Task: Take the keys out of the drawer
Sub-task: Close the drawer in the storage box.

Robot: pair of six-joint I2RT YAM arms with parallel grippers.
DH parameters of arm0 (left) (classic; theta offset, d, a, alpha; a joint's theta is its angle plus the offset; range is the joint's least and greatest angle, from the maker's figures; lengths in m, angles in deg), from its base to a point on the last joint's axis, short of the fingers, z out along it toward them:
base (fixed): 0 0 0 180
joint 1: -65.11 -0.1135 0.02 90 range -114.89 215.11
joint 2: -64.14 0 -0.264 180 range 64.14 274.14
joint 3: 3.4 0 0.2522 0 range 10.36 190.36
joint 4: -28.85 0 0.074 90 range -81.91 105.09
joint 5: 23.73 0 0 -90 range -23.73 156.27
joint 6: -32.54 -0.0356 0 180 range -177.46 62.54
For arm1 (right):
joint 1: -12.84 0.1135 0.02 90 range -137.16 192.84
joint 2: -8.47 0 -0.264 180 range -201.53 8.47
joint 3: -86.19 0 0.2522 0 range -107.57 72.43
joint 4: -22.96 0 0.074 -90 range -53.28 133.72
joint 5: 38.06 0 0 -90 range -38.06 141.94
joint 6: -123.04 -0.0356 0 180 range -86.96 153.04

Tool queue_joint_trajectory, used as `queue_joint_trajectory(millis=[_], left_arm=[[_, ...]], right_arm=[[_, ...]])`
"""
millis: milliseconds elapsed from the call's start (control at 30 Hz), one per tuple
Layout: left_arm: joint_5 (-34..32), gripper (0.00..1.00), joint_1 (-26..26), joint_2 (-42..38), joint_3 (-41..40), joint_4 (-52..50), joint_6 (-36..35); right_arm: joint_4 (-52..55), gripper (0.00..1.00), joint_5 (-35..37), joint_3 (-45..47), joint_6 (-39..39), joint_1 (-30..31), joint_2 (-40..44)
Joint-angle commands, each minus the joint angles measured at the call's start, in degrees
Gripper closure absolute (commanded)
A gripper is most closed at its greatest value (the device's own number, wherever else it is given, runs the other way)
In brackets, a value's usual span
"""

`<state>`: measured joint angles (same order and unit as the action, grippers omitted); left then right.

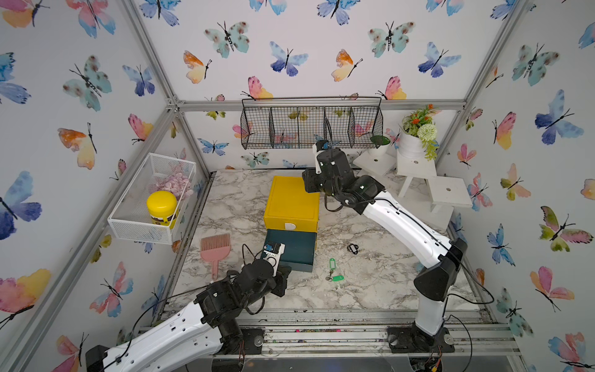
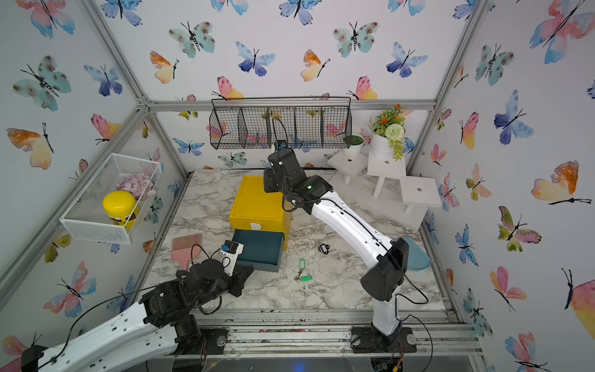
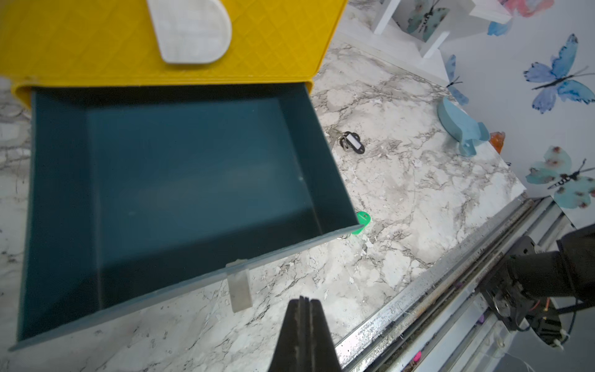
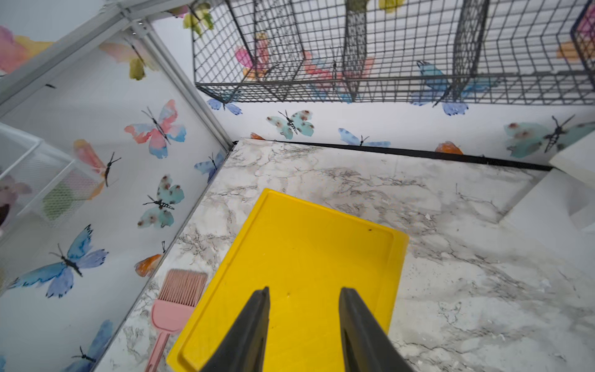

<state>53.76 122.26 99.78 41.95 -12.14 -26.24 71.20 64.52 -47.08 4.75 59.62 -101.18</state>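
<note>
Drawer (image 3: 61, 199) seen empty, green keys (image 1: 332, 264) and black keys (image 1: 353, 248) out on the tabletop (image 1: 370, 283) beside it: the left tool (image 3: 302, 301), clenched on nothing, is best lifted clear of the front, the right tool (image 4: 304, 291) parted over the box (image 4: 306, 244).

You have two key bunches out on the table (image 1: 370, 283): one green-tagged bunch (image 1: 332, 264), carrying two green tags, at 4 o'clock from the drawer (image 1: 297, 267), and one black-tagged bunch (image 1: 353, 248) at 3 o'clock. Count one drawer, one yellow cabinet (image 1: 291, 201), one pink brush (image 1: 215, 249) at 9 o'clock, one blue dustpan (image 2: 417, 254), one jar (image 1: 162, 206), and two baskets: a black wire basket (image 1: 310, 128) and a white mesh basket (image 1: 141, 230).
</note>
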Motion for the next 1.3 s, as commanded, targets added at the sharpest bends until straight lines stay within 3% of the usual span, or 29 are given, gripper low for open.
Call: queue_joint_trajectory(millis=[0, 133, 333, 667, 933, 1067, 1167, 1267], left_arm=[[-5.3, 1.0, 0.2, -1.4, -1.5, 1.0, 7.6], [-6.6, 1.0, 0.2, -2.0, -2.9, 0.1, 10.4], [-5.9, 1.0, -1.4, -1.3, -4.9, 2.2, 12.6], [5.1, 1.0, -13.2, 5.1, -7.0, 10.6, 12.0], [5.0, 0.94, -14.9, 10.2, -7.1, 17.9, 11.8], [5.2, 0.82, -15.9, 14.5, -5.5, 21.2, 9.7], [5.9, 0.59, -17.6, 17.9, -3.3, 22.6, 8.0], [7.9, 0.52, -20.2, 20.6, -2.1, 25.1, 7.0]], right_arm=[[7.7, 0.61, -5.0, -2.9, -4.8, -1.4, -2.1], [8.4, 0.66, -7.9, -1.5, -3.8, -1.6, -3.0], [10.8, 0.64, -11.8, 0.8, -3.1, -1.6, -4.7], [16.5, 0.61, -11.8, 0.5, 2.7, -1.6, -6.8], [19.0, 0.55, -13.1, 0.4, 6.0, -1.6, -8.0], [19.0, 0.55, -13.0, 0.6, 6.8, -1.6, -7.8], [18.5, 0.55, -12.6, 1.0, 7.0, -1.6, -7.4], [18.1, 0.55, -12.1, 1.1, 7.3, -1.7, -7.2]])
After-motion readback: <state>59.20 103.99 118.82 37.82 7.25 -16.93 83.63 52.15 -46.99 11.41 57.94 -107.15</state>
